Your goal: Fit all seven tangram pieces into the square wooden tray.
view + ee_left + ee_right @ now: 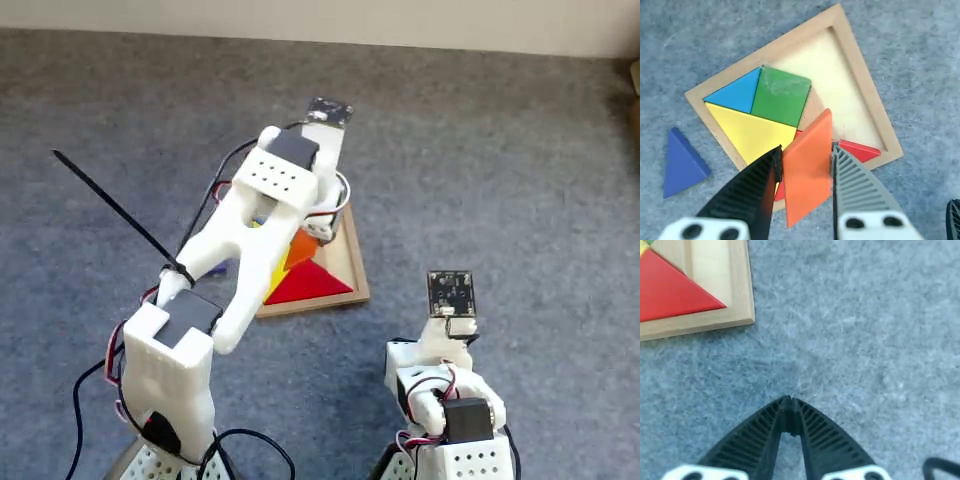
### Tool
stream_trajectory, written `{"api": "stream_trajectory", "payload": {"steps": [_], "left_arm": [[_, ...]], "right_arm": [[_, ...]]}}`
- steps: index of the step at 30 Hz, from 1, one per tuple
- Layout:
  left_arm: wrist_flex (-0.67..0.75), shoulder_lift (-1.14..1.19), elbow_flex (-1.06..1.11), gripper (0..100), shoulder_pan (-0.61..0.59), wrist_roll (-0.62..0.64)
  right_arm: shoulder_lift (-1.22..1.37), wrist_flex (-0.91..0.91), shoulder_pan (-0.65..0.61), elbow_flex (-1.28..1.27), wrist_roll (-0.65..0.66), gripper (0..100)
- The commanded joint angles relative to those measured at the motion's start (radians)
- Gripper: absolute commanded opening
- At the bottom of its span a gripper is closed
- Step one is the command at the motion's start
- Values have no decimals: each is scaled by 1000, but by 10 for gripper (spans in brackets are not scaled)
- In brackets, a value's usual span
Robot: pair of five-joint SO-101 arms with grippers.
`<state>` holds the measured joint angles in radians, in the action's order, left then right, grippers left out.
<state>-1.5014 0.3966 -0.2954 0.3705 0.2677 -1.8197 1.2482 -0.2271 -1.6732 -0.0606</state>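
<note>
My left gripper (806, 148) is shut on an orange piece (807, 167), holding it tilted above the square wooden tray (862, 85). In the tray lie a light blue triangle (735, 93), a green square (781, 96), a yellow triangle (751, 135) and a red triangle (860, 150), partly hidden by the orange piece. A dark blue triangle (682, 162) lies on the carpet outside the tray. From above, the left arm (270, 215) covers much of the tray (355, 262); red (310, 285) shows. My right gripper (790, 412) is shut on nothing above bare carpet, near the tray's corner (740, 315).
Grey carpet covers the whole work surface. A black cable tie (110, 205) sticks out from the left arm. The right arm's base (450, 420) sits at the front right, and a pale wall edge runs along the back.
</note>
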Motion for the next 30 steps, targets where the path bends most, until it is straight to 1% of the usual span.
{"api": "stream_trajectory", "payload": {"steps": [1, 5, 7, 11, 14, 18, 24, 26, 30], "left_arm": [[9, -64, -48, 88, 10, 0], [3, -65, -27, 225, 5, -94], [3, -65, -15, 250, 4, -104], [-8, -65, -12, 234, 15, -107], [-41, -65, -13, 234, 27, -155], [-48, -62, 50, 234, 58, -164], [52, -62, 136, 234, 114, -161], [84, -62, 143, 222, 105, -161], [123, -64, 136, 146, 36, -161]], "right_arm": [[-16, 7, 12, -127, 11, 4], [-16, 7, 12, -127, 11, 4], [-16, 7, 12, -127, 11, 4], [-16, 7, 12, -127, 11, 4], [-16, 7, 12, -127, 11, 4], [-16, 7, 12, -127, 11, 4], [-16, 7, 12, -127, 11, 4], [-16, 7, 12, -127, 11, 4], [-16, 7, 12, -127, 11, 4]]}}
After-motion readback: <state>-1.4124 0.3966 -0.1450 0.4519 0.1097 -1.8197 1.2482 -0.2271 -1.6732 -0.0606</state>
